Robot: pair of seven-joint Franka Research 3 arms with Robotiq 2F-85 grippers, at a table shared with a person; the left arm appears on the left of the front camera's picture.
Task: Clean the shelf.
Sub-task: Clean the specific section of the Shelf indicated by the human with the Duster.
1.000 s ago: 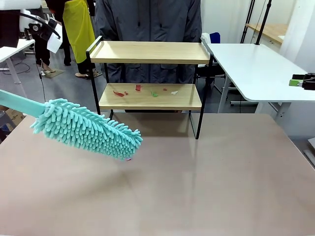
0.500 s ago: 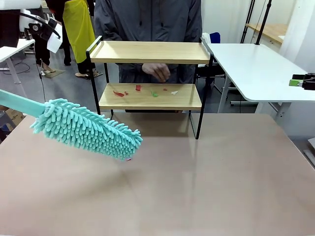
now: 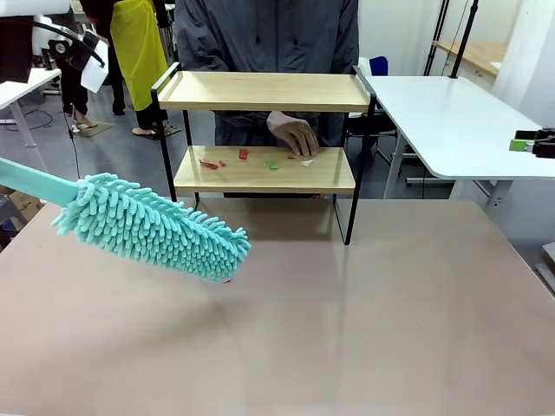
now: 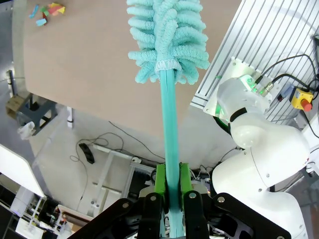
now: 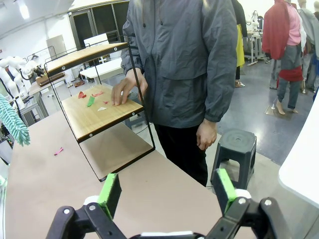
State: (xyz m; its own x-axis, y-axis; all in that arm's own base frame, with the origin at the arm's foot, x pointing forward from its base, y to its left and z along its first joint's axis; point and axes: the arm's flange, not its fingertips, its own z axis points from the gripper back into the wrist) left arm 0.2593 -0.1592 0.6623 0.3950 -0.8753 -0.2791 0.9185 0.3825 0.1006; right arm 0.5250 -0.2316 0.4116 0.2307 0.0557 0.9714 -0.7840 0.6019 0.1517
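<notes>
Left claw [image 4: 172,183]: pinching handle of fluffy teal microfibre duster [image 3: 156,227], near left.
Right claw [image 5: 167,191]: spread, empty.
Person's hand [image 3: 295,134]: on lower board of black-framed two-tier wooden shelf [image 3: 251,180].

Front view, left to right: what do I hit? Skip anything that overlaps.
teal duster → person's hand → right gripper
</notes>
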